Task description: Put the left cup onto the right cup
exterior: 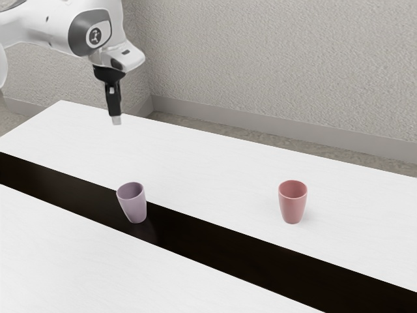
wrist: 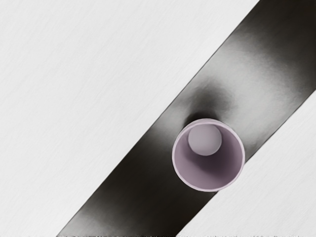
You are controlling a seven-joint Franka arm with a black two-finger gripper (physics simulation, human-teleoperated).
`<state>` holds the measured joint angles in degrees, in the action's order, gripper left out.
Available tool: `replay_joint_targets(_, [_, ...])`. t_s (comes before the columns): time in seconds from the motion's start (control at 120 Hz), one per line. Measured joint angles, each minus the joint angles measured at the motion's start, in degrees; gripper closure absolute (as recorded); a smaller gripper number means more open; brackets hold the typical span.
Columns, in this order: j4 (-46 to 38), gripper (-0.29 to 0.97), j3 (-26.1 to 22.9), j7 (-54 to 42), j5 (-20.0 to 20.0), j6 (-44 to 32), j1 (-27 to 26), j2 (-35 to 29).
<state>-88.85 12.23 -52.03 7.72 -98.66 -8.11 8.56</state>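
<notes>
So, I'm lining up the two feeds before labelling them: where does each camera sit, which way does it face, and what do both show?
Exterior view: beside the arm, raised, looking down across the white table at the lilac cup and pink cup; the white arm and black gripper hang at its upper left.
Wrist view: on the hand, facing straight down into the lilac cup on the dark stripe.
Shared: the lilac cup, dark stripe and white table.

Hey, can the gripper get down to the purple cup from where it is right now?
Probably yes. The gripper hangs high above the table, and the wrist view looks down into the purple cup, open end up on the dark stripe. The pink cup stands well aside, so nothing blocks the descent.
</notes>
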Motion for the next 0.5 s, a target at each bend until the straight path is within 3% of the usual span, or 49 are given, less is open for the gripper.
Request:
replay_joint_targets(0.2, [-0.63, 0.0, 0.16, -0.22, -0.34, 0.37, 0.06, 0.17])
replay_joint_targets(0.5, [-6.71, 0.0, 0.09, -0.67, -1.08, -4.98, 1.3, 2.19])
